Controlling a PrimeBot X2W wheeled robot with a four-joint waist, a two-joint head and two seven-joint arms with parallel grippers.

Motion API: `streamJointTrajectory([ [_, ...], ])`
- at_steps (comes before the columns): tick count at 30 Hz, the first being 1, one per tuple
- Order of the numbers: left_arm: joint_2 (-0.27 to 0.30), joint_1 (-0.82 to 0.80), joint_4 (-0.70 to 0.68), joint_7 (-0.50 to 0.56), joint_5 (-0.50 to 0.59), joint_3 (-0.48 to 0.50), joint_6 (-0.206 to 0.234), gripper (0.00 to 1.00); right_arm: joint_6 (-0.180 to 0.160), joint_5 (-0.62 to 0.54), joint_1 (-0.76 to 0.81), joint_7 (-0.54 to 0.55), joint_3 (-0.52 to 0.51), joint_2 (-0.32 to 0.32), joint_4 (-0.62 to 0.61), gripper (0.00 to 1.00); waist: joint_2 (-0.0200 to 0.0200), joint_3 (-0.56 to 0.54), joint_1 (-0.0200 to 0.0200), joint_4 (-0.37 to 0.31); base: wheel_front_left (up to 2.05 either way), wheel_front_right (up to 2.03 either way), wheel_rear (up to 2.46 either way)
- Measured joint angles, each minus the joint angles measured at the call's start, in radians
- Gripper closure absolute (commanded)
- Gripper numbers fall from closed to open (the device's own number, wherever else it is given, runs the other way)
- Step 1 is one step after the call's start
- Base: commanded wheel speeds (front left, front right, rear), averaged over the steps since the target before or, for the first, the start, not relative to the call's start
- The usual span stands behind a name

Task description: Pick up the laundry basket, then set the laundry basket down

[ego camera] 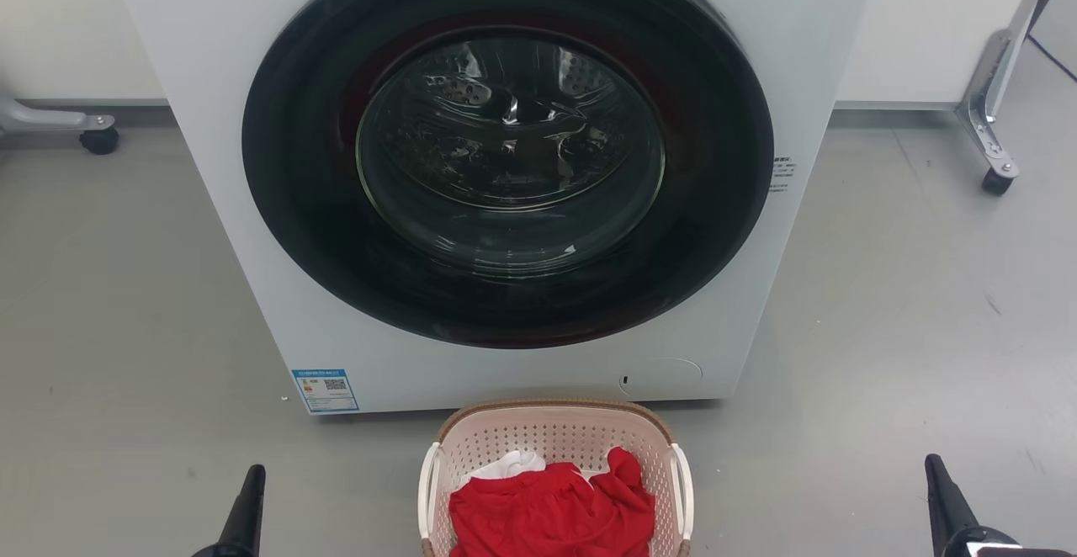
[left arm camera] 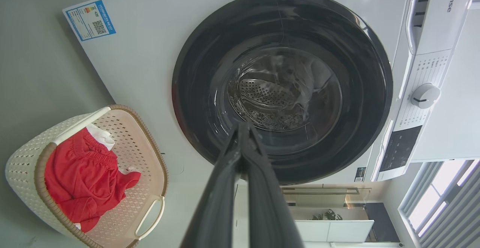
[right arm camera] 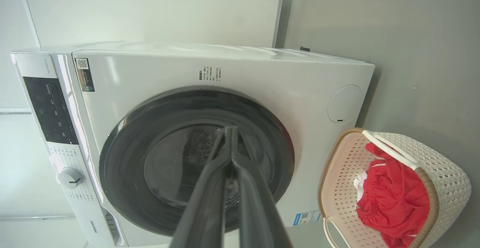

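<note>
Laundry basket (ego camera: 555, 437) sits on the grey floor (ego camera: 126, 330) just in front of the washer's (ego camera: 404, 372) bottom edge, centred under the round door (ego camera: 509, 145). It holds a red garment (ego camera: 551, 511), and its near rim is cut off by the head view's bottom edge. Left gripper (left arm camera: 243, 128) and right gripper (right arm camera: 229, 132) both have fingertips pressed together on nothing, each well apart from the basket's white handles (ego camera: 427, 490), with bare floor on either side.
</note>
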Motion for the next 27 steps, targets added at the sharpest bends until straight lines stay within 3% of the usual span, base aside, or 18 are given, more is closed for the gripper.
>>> streamJointTrajectory([
  [8,-0.002,-0.019,0.000,0.023,-0.096,0.020,-0.017,1.00,0.017,0.084,-0.016,0.025,-0.031,0.000,0.005,1.00,0.0000,0.001,0.0001,0.001,0.00,0.00,0.00],
  [27,-0.003,-0.019,-0.001,0.023,-0.098,0.021,-0.017,1.00,0.018,0.084,-0.022,0.025,-0.031,0.000,0.005,1.00,0.0000,0.001,0.0000,0.001,0.00,0.00,0.00],
])
